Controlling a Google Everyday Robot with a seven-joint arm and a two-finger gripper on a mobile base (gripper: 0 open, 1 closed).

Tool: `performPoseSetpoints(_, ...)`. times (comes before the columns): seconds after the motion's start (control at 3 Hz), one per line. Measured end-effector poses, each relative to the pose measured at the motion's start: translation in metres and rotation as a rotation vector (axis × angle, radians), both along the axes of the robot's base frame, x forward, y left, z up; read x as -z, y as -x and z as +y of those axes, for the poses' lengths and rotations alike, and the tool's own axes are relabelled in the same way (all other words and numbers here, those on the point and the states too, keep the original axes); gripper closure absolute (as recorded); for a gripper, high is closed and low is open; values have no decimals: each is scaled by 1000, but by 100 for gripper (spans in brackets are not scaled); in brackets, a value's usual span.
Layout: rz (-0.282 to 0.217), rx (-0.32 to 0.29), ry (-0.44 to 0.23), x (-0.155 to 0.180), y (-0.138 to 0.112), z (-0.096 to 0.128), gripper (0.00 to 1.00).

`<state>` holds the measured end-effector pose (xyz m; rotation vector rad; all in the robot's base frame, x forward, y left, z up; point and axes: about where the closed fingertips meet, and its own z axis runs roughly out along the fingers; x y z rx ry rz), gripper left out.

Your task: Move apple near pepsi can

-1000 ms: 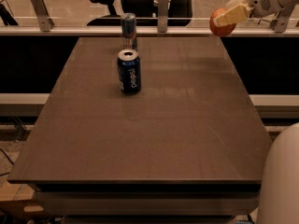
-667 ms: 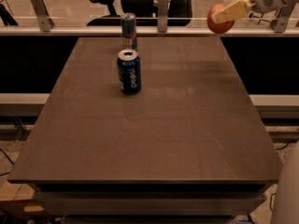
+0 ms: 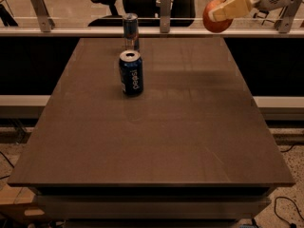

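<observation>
**Apple held aloft at far right, well apart from pepsi can**

On the dark table [image 3: 171,137], toward its far left: pepsi can [image 3: 131,73], upright, lettering running down the side, silver top facing up. Cannot tell what is inside, or whether the top is opened. Just behind it, close to the far edge: taller slim can [image 3: 130,30], blue and silver, also upright, contents likewise hidden. Apart from each other, not touching.

At the upper right of the view, above the table's far right corner: gripper [image 3: 224,13], cream-coloured fingers [image 3: 233,7] clamped on the apple [image 3: 213,25]. Red-orange fruit lifted clear of the tabletop, touching only the fingers, its lower left side showing below them. Well apart from the pepsi can, across the width of the table.

Beyond the far edge: a pale rail [image 3: 71,31] with upright posts, and an office chair [image 3: 108,1] behind it.
</observation>
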<state>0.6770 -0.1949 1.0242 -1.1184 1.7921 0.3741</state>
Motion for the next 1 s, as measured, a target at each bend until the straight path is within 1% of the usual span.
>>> performPoseSetpoints(0.33, -7, -22, -16, -6, 25, 17, 100)
performPoseSetpoints(0.67, -20, -31, -35, -8, 49, 32, 100)
performPoseSetpoints(1.0, -22, -48, -69, -4, 67, 51, 100)
